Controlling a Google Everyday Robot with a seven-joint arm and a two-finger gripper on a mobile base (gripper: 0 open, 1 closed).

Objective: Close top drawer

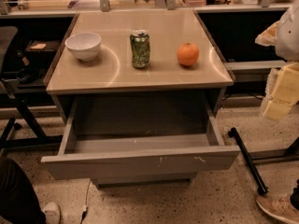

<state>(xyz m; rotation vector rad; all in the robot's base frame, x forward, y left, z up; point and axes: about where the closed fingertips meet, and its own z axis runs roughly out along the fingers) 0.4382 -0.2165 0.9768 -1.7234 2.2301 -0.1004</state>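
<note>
The top drawer (140, 163) is seen pulled well out of a low grey cabinet (219, 97), so that its flat, handleless front panel stands far forward of the cabinet's front edge and its shallow grey floor and side walls are exposed from above. Small white scratch marks (201, 159) are borne on the panel right of centre. A narrower grey front is glimpsed just beneath the drawer, set further back. On the beige cabinet top (159, 76) three things are set in a row, each apart from the others: a white bowl (83, 45) at the left, an upright green drink can (139, 49) in the middle, and an orange (188, 54) at the right. The gripper (279, 94) is found at the right edge of the view, as pale yellowish blocks below a white arm segment (289, 27), beside the cabinet's right side and well apart from the drawer. No contact with the drawer, the cabinet or the things on top is made by it. It is fully open, though it is partly cut off by the edge of the view. On the speckled floor (187, 204) a black bar (247, 160) is laid to the right of the drawer, and a shoe (280, 206) is seen at the lower right corner.
</note>
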